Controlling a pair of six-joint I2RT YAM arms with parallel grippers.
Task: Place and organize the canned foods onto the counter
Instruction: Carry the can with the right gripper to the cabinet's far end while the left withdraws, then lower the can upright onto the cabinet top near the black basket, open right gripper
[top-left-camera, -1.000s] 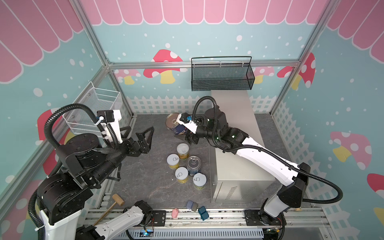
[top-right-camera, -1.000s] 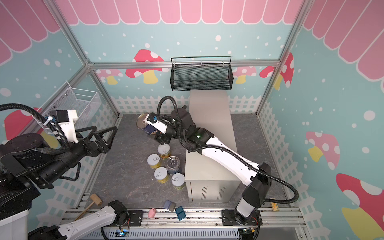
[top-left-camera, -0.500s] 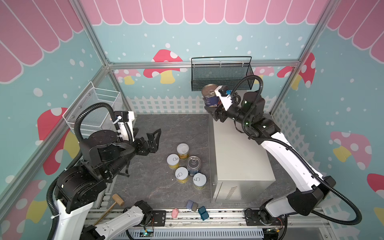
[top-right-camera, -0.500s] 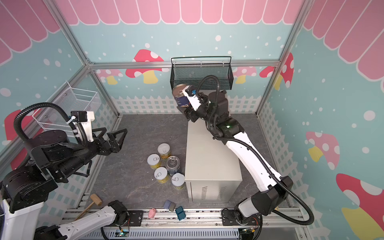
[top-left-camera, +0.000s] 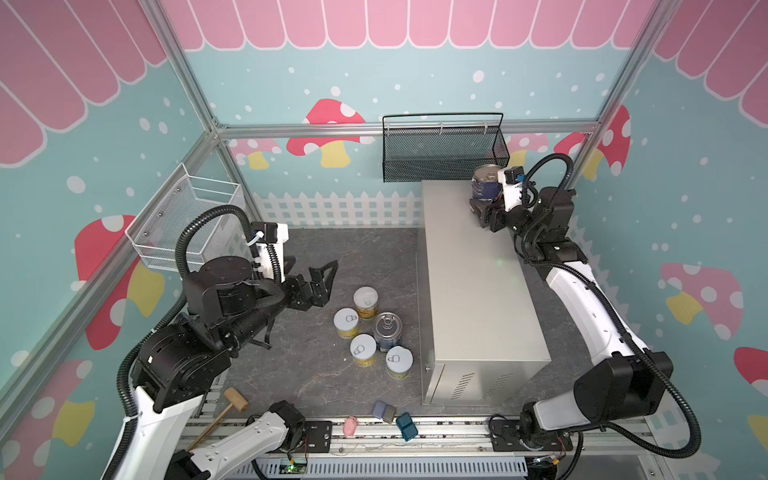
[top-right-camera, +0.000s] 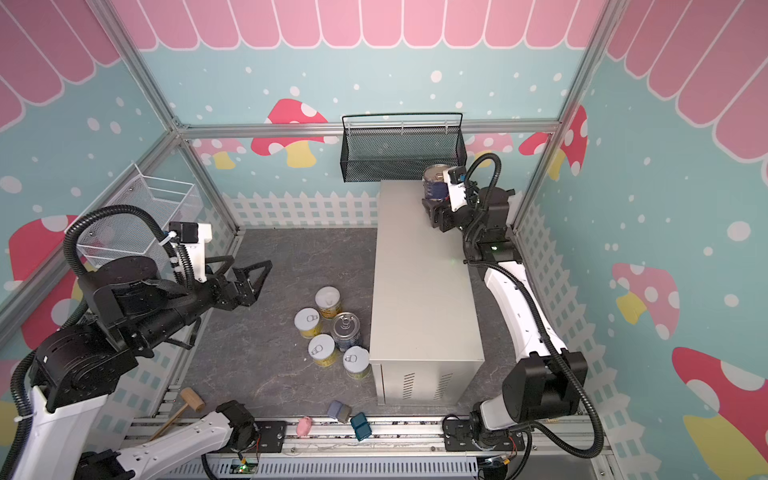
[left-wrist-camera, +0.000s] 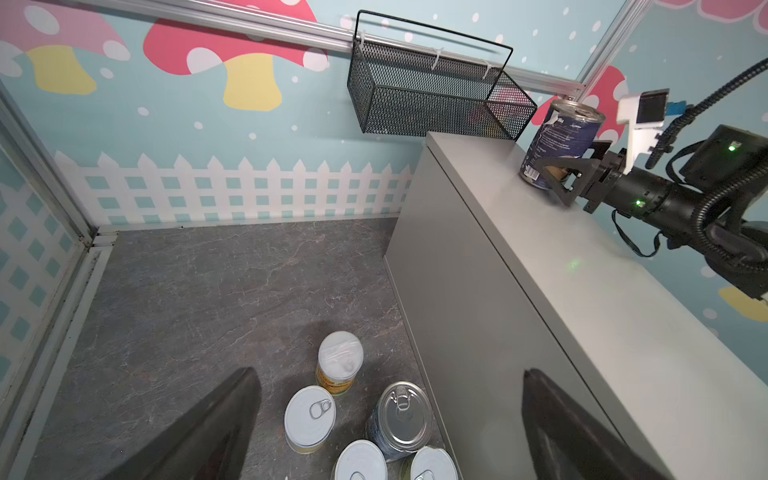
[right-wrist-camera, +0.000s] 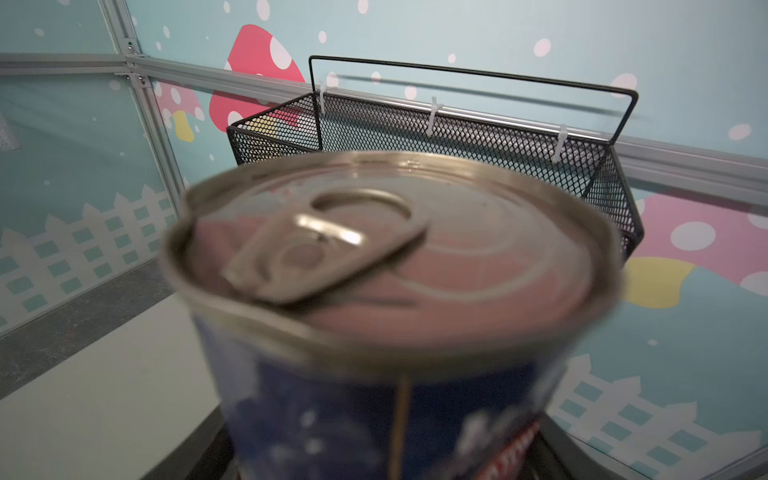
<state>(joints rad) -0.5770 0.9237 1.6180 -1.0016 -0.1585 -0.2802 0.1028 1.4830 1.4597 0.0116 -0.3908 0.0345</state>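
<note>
My right gripper (top-left-camera: 484, 204) (top-right-camera: 434, 206) is shut on the lower part of a dark blue can (top-left-camera: 486, 185) (top-right-camera: 435, 183) (left-wrist-camera: 559, 143) (right-wrist-camera: 395, 324). The can stands slightly tilted at the far right corner of the beige-grey counter (top-left-camera: 473, 291) (top-right-camera: 419, 291) (left-wrist-camera: 590, 299). I cannot tell whether its base touches the top. On the floor left of the counter stand several yellow cans (top-left-camera: 345, 322) (top-right-camera: 308, 322) (left-wrist-camera: 309, 417) around a second blue can (top-left-camera: 387, 330) (top-right-camera: 346, 330) (left-wrist-camera: 401, 419). My left gripper (top-left-camera: 313, 266) (top-right-camera: 249, 264) (left-wrist-camera: 388, 374) hangs open and empty above the floor, left of that cluster.
A black mesh basket (top-left-camera: 444, 153) (right-wrist-camera: 457, 137) hangs on the back wall just behind the held can. A white wire basket (top-left-camera: 187, 224) hangs on the left wall. A wooden mallet (top-left-camera: 235, 403) and small blue and pink blocks (top-left-camera: 384, 411) lie at the front edge.
The right arm has carried the blue can from over the floor left of the counter up to the counter's far right corner. The left arm has moved slightly toward the middle, its gripper still open.
</note>
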